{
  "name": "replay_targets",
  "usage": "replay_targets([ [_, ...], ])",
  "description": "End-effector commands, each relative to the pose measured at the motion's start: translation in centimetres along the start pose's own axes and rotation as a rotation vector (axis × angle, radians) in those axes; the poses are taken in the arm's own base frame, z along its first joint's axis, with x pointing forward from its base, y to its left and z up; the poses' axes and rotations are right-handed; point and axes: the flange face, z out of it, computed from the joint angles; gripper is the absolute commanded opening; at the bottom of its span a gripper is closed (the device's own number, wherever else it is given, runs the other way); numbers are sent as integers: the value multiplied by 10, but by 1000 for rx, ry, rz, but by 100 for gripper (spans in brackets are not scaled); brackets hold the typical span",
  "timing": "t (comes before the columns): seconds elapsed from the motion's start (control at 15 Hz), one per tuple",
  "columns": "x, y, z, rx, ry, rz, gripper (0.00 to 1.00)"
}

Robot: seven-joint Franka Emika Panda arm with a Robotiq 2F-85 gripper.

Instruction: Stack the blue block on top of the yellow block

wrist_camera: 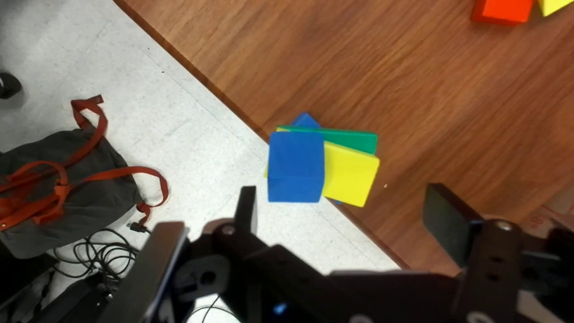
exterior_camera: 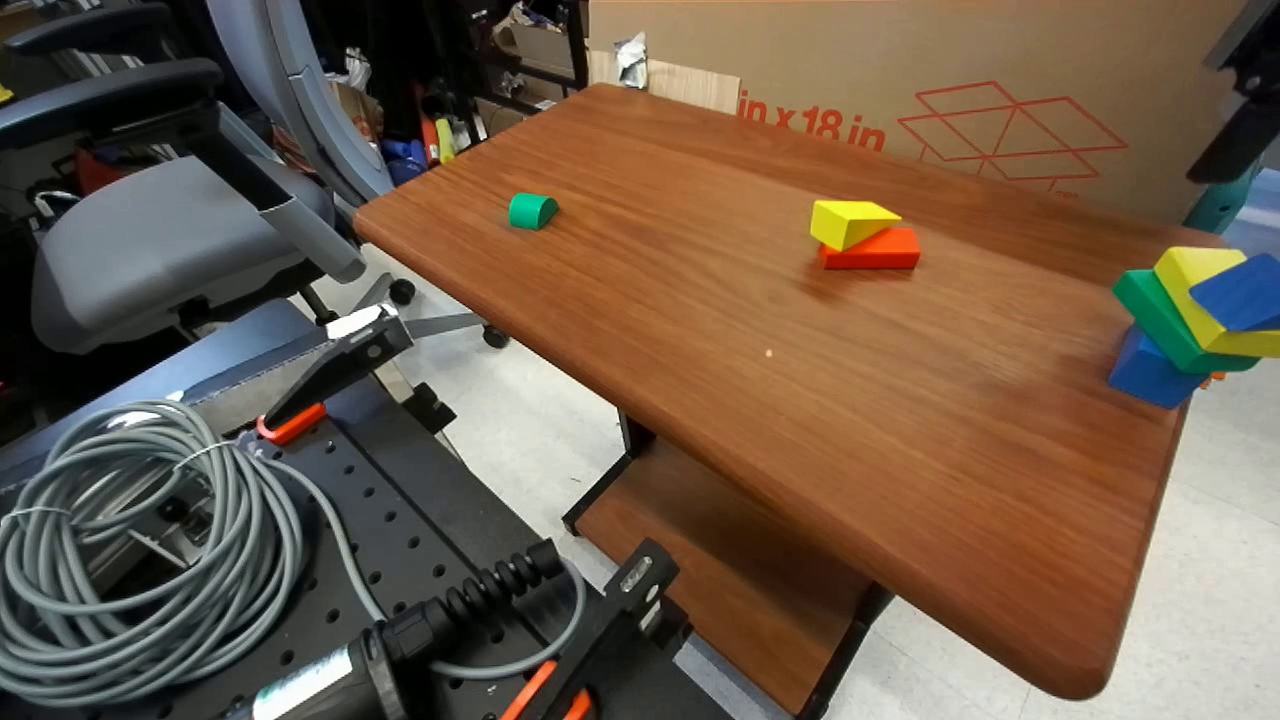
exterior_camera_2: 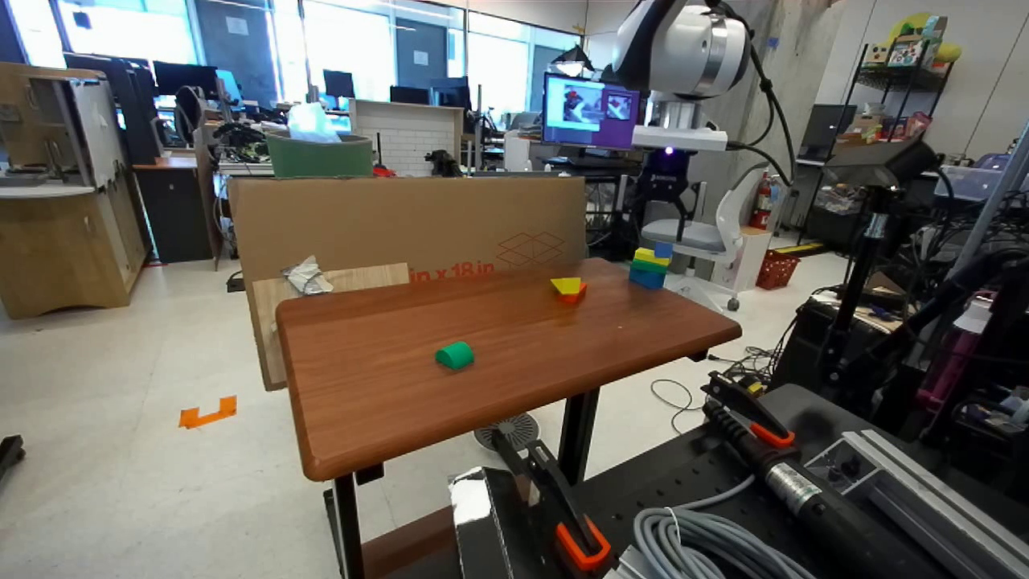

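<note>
The blue block (wrist_camera: 296, 166) is seen resting on top of the yellow block (wrist_camera: 352, 175), toward one end of it; beneath these, a green block (wrist_camera: 352, 139) and a larger blue block (exterior_camera: 1152, 370) are stacked askew, at the right edge of the worktop (exterior_camera: 700, 320) in both exterior views. The tool (wrist_camera: 345, 215) is held above with its jaws spread wide, and nothing is gripped. The stacking is judged complete, so a clean retreat is probably what is called for. The tool is best raised straight up and slowly, with the jaws wide apart, so that no corner is caught. Sideways sweeps are best avoided until full clearance is gained: by a light knock the twisted layers could be toppled, and the worktop's edge lies just beside them. No pressing or straightening is advised.
</note>
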Motion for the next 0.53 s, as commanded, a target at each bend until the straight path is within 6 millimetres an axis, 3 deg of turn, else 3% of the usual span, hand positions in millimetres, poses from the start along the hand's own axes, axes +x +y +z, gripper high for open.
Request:
replay_targets([
  [0.0,-31,4,-37,-9,-22,-93,100],
  [0.2,-61,12,-55,-103,-102,-217,100],
  [0.47,-99,18,-53,-227,-187,-377,100],
])
